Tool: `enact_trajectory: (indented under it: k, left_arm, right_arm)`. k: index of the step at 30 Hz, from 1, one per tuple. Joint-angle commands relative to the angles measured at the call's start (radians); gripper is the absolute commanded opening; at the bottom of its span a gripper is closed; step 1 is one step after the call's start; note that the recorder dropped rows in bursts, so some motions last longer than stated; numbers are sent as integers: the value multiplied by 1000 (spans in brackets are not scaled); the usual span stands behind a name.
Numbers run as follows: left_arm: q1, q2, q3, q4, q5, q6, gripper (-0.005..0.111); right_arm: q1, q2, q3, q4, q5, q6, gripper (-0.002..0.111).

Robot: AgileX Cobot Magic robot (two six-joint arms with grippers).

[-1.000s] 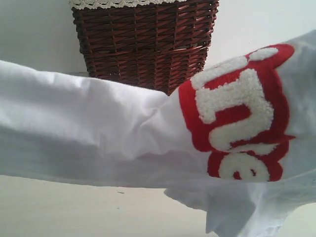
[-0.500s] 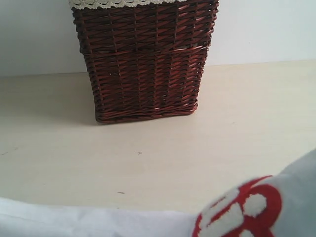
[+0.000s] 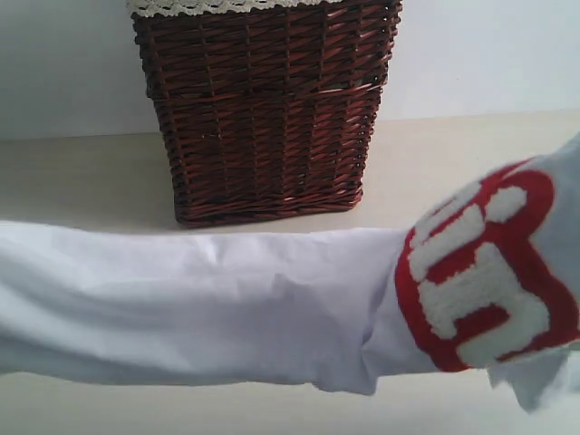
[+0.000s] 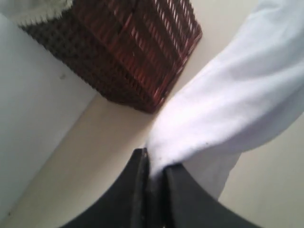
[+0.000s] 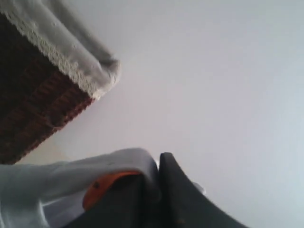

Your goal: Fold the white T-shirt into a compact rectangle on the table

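The white T-shirt (image 3: 199, 308) hangs stretched across the exterior view above the table (image 3: 91, 181), its fuzzy white lettering outlined in red (image 3: 485, 272) at the right. My left gripper (image 4: 155, 164) is shut on a white edge of the shirt (image 4: 228, 104). My right gripper (image 5: 154, 166) is shut on the shirt's cloth (image 5: 57, 180) next to the small orange neck tag (image 5: 99, 187). Neither gripper shows in the exterior view.
A brown wicker basket (image 3: 263, 109) with a lace-trimmed liner (image 3: 208, 5) stands at the back middle of the table against a pale wall (image 3: 480, 54). It also appears as the basket (image 4: 128, 52) in the left wrist view.
The shirt dropped nearly out of the exterior view half a second ago and has risen again, now spanning the view lower than one second ago, with the lettering further right.
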Motion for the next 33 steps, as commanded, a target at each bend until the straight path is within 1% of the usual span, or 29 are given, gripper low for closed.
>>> enact_trajectory:
  k: [1,3,4,5,7,9,10,11,13,14,15,16,17,18,19,20,21,22,23,24,25,26,27,28,31,33]
  left_arm:
    - [3,-15,-82,-86,-22,23,0]
    - [3,-20,-91,-90,11,23,0]
    - [3,-33,-91,-112,52,23,0]
    - [3,-41,-91,-137,79,23,0]
    - [5,-60,-91,-196,132,23,0]
    - [27,-66,-91,-261,177,20,0]
    - [42,-66,-91,-300,201,12,0]
    - [60,-66,-82,-324,203,-10,0]
    - [92,-64,-25,-326,184,-47,0]
    - [100,-47,19,-302,168,-49,0]
    - [100,-27,54,-277,149,-49,0]
    - [100,12,96,-234,102,-49,0]
    - [100,51,114,-206,63,-49,0]
    - [100,115,136,-156,12,-49,0]
    - [100,172,143,-138,-14,-42,0]
    - [100,270,145,-118,-31,-42,0]
    - [100,310,145,-116,-36,-42,0]
    - [100,403,145,-100,-53,-42,0]
    - [100,446,145,-100,-63,-42,0]
    - [100,524,145,-85,-98,-42,0]
    - [102,551,145,-81,-116,-42,0]
    - [102,605,145,-64,-172,-42,0]
    - [102,621,145,-53,-196,-44,0]
    - [102,649,143,-6,-252,-70,0]
    - [102,667,143,66,-321,-133,0]
    - [102,672,143,88,-361,-149,0]
  right_arm:
    - [-4,0,-92,107,44,0,0]
    - [-4,-6,-116,90,94,52,0]
    - [-4,-15,-131,70,162,110,0]
    - [-4,-20,-136,60,189,139,0]
    - [-4,-51,-137,50,189,209,0]
    - [-4,-100,-137,38,189,260,0]
    - [-4,-136,-137,2,189,304,0]
    - [-4,-156,-132,-30,189,346,0]
    - [-4,-181,-74,-113,189,442,0]
    - [-4,-182,3,-132,189,425,0]
    - [-4,-171,67,-121,189,368,0]
    - [-4,-144,162,-75,189,227,0]
    - [-4,-116,232,-33,189,149,0]
    - [-4,-58,326,29,154,23,0]
    - [-4,-20,369,58,115,-55,0]
    - [-4,68,432,92,56,-181,0]
    - [-4,114,451,104,36,-226,0]
    - [-4,205,462,117,16,-317,0]
    - [-4,240,462,125,16,-350,0]
    - [-4,320,462,175,8,-435,0]
    - [-4,349,462,200,7,-470,0]
    - [-4,417,462,259,6,-528,0]
    - [-4,449,462,289,1,-547,0]
    - [-4,506,462,339,-20,-581,0]
    - [-4,574,462,372,-68,-579,0]
    - [-4,614,462,372,-84,-579,0]
